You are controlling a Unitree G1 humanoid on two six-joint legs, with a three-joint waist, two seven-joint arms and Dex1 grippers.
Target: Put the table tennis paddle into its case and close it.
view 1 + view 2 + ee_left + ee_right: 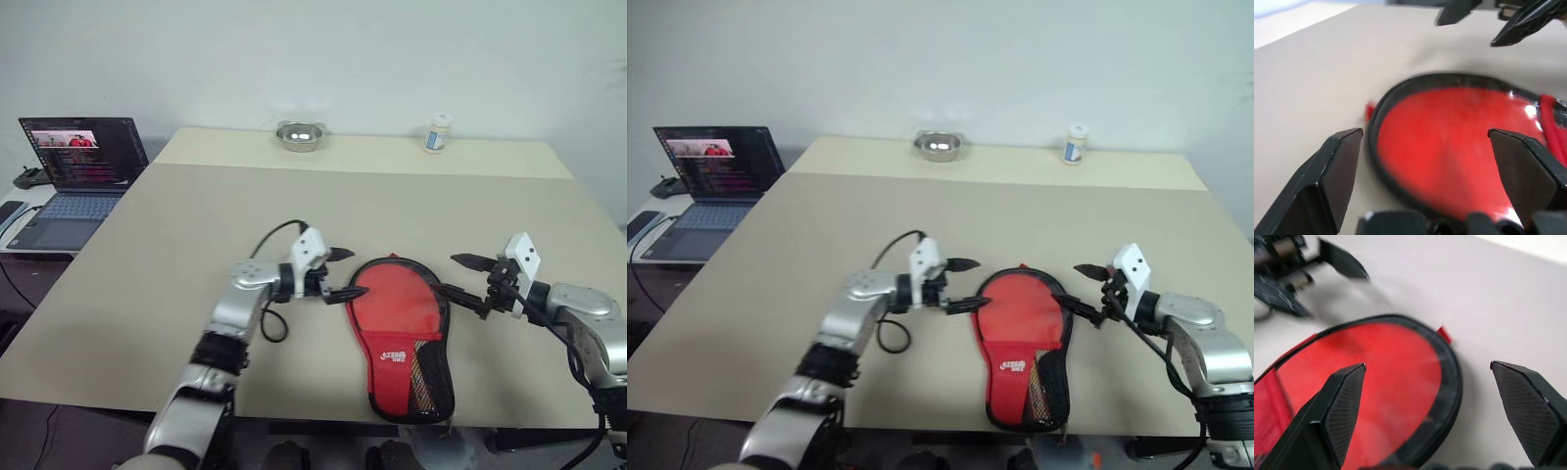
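Observation:
The case (pixel 397 315) lies flat on the beige table (pixel 196 235) near its front edge, red side up. It has a black rim, and black mesh and a white logo at its narrow near end. The table tennis paddle is hidden. My left gripper (pixel 351 273) hovers open at the left edge of the case's round end, pointing right. My right gripper (pixel 451 275) hovers open at the right edge, pointing left. Neither holds anything. Both wrist views look across the round red end (pixel 1444 147) (pixel 1381 372) between open fingers (pixel 1342 166) (pixel 1347 401).
A steel bowl (pixel 300 135) and a small white bottle (pixel 438 132) stand at the table's far edge. An open laptop (pixel 78 166) sits on a lower surface to the left. The case's narrow end reaches the table's front edge.

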